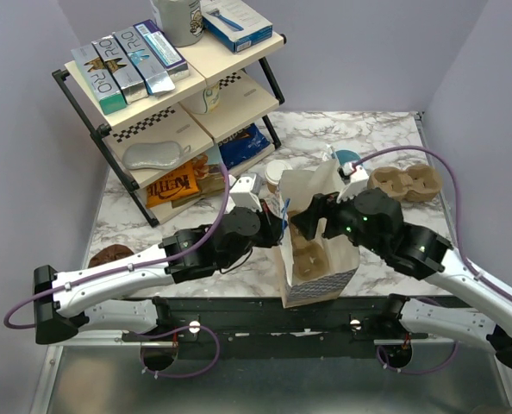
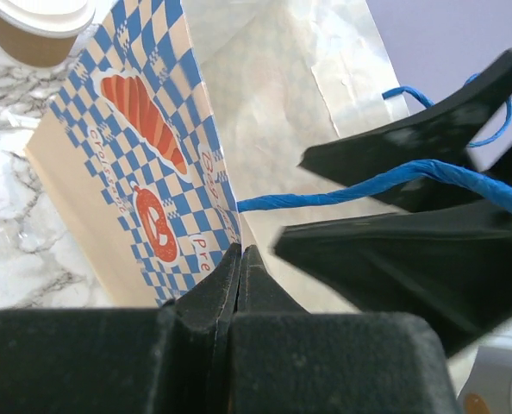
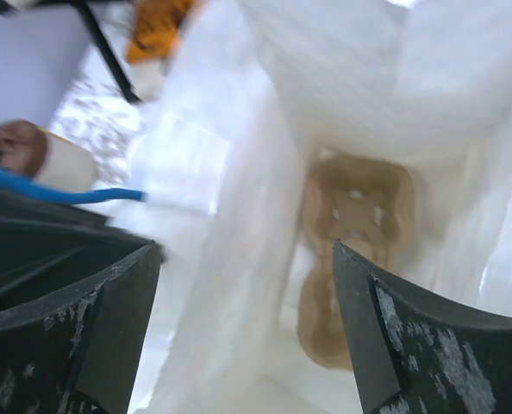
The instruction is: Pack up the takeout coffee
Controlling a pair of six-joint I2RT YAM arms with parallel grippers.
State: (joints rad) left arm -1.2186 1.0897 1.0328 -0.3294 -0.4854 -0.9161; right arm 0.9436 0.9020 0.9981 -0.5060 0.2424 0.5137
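Note:
The takeout coffee [image 1: 277, 175], a tan cup with a white lid, stands upright on the table just behind the paper bag [image 1: 325, 274]. It also shows in the left wrist view [image 2: 36, 26] and, blurred, in the right wrist view [image 3: 40, 159]. The bag has a blue check print [image 2: 144, 172], stands open, and holds a tan cup carrier [image 3: 351, 250]. My left gripper [image 2: 241, 259] is shut on the bag's left rim [image 1: 279, 226]. My right gripper [image 3: 247, 259] is open at the bag's mouth [image 1: 312, 220], both fingers on the inner side of its left wall, by the blue handle [image 2: 342, 194].
A second cup carrier [image 1: 404, 184] lies at the back right, with a light-blue cup [image 1: 346, 159] beside it. A three-tier shelf [image 1: 165, 95] of boxes and snack packets stands at the back left. A cookie [image 1: 109, 254] lies near the left table edge.

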